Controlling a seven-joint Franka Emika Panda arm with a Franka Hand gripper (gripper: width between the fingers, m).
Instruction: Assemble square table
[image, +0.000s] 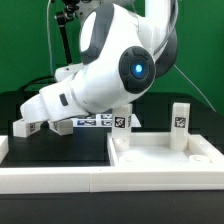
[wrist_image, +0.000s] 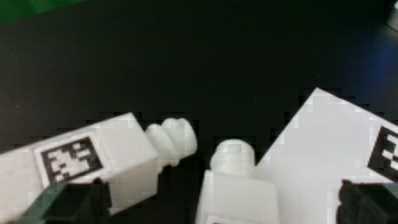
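In the wrist view my gripper (wrist_image: 217, 206) is open, with a dark fingertip (wrist_image: 71, 205) on one side and the other fingertip (wrist_image: 365, 200) opposite. Between them lies a white block leg (wrist_image: 231, 185) with its screw end pointing away. Beside it lies a second leg (wrist_image: 98, 155) with a tag and a ribbed screw end. A broader white tagged part (wrist_image: 329, 130) lies on the other side; I cannot tell which part it is. In the exterior view the gripper (image: 33, 122) hangs low at the left over white parts. The rimmed square slab (image: 165, 152) sits at the right, where a tagged leg (image: 180, 122) stands upright.
A long white border rail (image: 90, 182) runs along the front of the black table. The marker board (image: 100, 122) lies behind the arm. The bulky white arm (image: 115, 65) fills the middle of the exterior view and hides what is behind it.
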